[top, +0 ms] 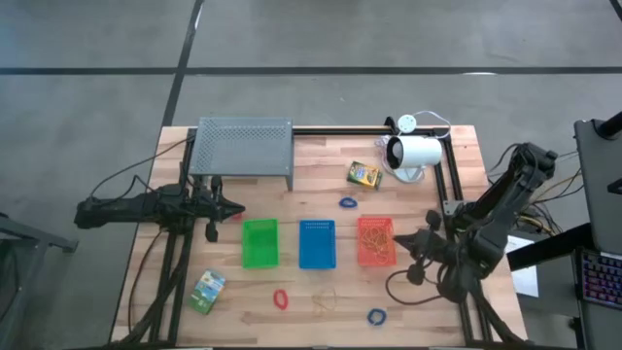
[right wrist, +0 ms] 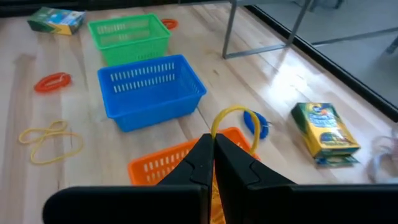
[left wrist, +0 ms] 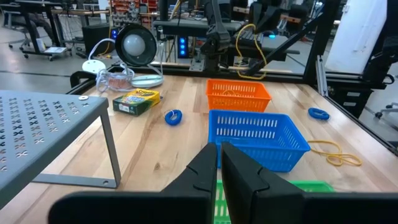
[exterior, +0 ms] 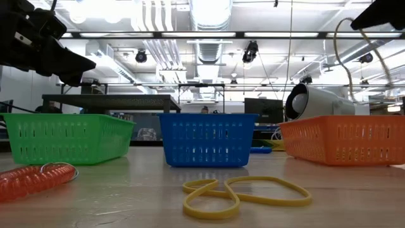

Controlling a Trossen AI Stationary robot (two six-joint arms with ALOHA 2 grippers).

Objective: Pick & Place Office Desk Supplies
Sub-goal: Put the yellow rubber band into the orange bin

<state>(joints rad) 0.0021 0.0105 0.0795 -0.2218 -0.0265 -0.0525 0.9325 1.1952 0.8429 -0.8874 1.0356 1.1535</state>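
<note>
we note the left gripper (top: 233,207) hovering left of the green tray (top: 259,242), fingers pressed together, empty. right gripper (top: 400,239) sits at the orange tray's (top: 376,240) right rim, fingers clamped on a yellow rubber band (right wrist: 229,116). blue tray (top: 317,243) stands between. crayon boxes: one far, near the white lamp (top: 364,175), one near-left (top: 206,291). red loop (top: 281,298), yellow bands (top: 324,300) and a blue loop (top: 376,316) lie near; another blue loop (top: 348,203) far.

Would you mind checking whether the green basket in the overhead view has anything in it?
No, the green basket looks empty from above, while the orange basket holds rubber bands.
</note>
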